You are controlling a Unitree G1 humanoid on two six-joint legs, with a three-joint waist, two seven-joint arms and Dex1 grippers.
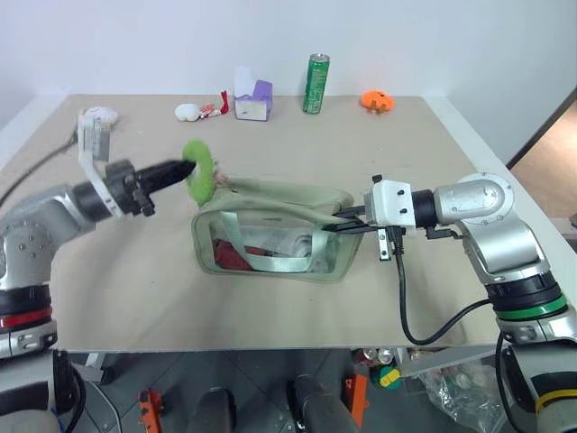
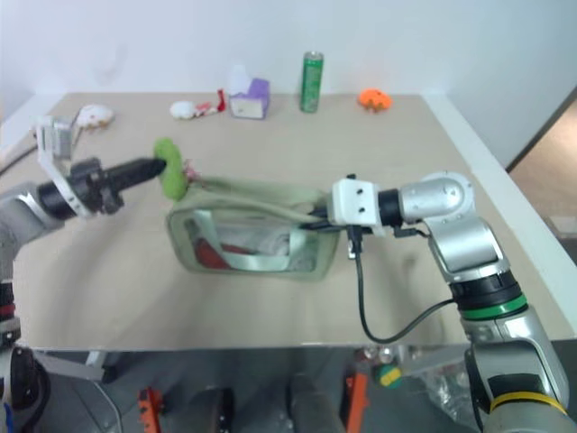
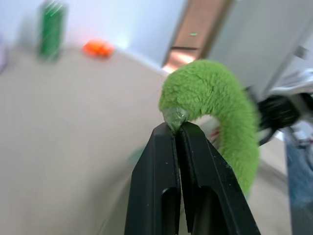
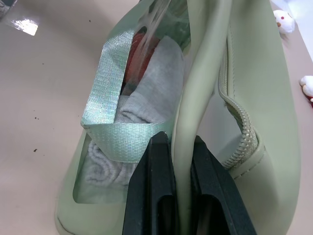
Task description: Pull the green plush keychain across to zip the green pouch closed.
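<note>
The green pouch (image 1: 270, 234) lies in the middle of the table, its clear window showing red and grey contents and a pale strap. My right gripper (image 1: 347, 221) is shut on the pouch's right end, the fabric edge pinched between its black fingers (image 4: 159, 186) beside the zipper (image 4: 239, 122). The green plush keychain (image 1: 200, 170), a fuzzy lime ring, hangs at the pouch's upper left corner, lifted above the table. My left gripper (image 3: 177, 131) is shut on the green plush keychain, gripping a small tab at the ring's edge.
Along the table's far edge stand a tall green can (image 1: 315, 83), an orange toy (image 1: 378, 101), a purple and white box (image 1: 253, 99), and small white and red toys (image 1: 194, 111). A black cable (image 1: 410, 316) loops below my right wrist.
</note>
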